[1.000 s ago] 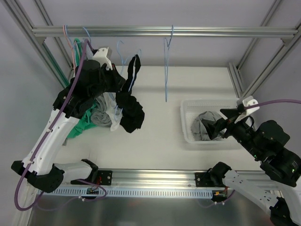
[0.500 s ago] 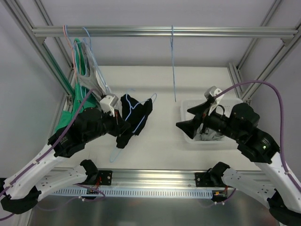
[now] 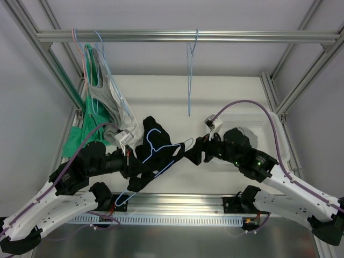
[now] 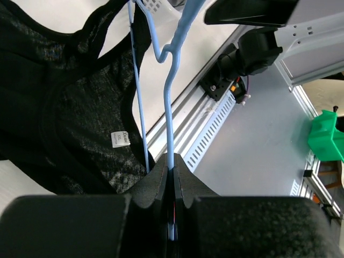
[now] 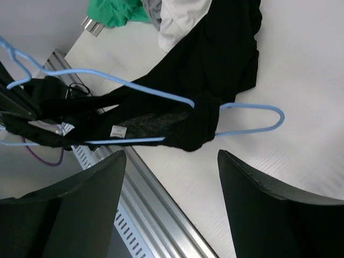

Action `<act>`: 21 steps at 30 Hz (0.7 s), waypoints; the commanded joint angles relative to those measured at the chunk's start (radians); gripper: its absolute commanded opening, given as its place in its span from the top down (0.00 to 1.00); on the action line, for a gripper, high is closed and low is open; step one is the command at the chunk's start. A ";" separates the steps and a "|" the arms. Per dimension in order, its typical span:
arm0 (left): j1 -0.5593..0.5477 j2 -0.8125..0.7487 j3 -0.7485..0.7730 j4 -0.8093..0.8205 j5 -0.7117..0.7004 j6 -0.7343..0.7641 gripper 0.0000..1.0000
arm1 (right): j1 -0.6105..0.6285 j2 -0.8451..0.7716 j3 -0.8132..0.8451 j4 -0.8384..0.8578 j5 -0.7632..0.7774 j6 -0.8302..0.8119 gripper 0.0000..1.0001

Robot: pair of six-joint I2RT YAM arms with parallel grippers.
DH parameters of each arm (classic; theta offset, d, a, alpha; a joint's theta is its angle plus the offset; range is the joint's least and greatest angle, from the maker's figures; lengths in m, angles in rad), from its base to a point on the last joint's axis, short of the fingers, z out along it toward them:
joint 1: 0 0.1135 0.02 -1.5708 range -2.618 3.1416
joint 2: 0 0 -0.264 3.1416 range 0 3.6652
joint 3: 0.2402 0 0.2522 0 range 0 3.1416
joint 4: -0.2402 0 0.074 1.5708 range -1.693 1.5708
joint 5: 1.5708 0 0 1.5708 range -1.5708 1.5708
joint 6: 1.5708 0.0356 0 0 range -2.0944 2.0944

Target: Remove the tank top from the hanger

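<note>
A black tank top (image 3: 146, 150) hangs on a light blue wire hanger (image 3: 178, 146), low over the table's near middle. My left gripper (image 3: 130, 159) is shut on the hanger's wire; the left wrist view shows the wire (image 4: 171, 107) pinched between the closed jaws (image 4: 172, 164), with the tank top (image 4: 70, 107) and its white label to the left. My right gripper (image 3: 189, 152) stands open just right of the hanger's end, holding nothing. In the right wrist view the tank top (image 5: 215, 64) and hanger (image 5: 252, 107) lie beyond my open gripper (image 5: 172, 177).
Green, white and grey garments (image 3: 99, 97) hang from the overhead rail (image 3: 242, 36) at the left. An empty blue hanger (image 3: 189, 80) hangs at mid-rail. A white basket (image 3: 269, 124) holding a grey garment sits behind my right arm. The aluminium base rail (image 3: 177, 201) runs along the near edge.
My left arm carried the hanger and tank top down from the rail to the near middle. My right arm swung left from the basket to the hanger's end, its jaws narrowing somewhat.
</note>
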State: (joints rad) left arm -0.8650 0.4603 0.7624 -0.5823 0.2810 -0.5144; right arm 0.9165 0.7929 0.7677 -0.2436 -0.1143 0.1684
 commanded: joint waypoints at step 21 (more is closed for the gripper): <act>-0.008 0.057 0.112 0.111 0.060 -0.042 1.00 | 0.033 0.114 -0.051 0.228 0.159 0.020 0.51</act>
State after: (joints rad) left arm -0.8650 0.5018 0.8333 -0.5346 0.3298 -0.5358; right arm 0.9443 0.9184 0.7158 -0.0937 0.0231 0.1810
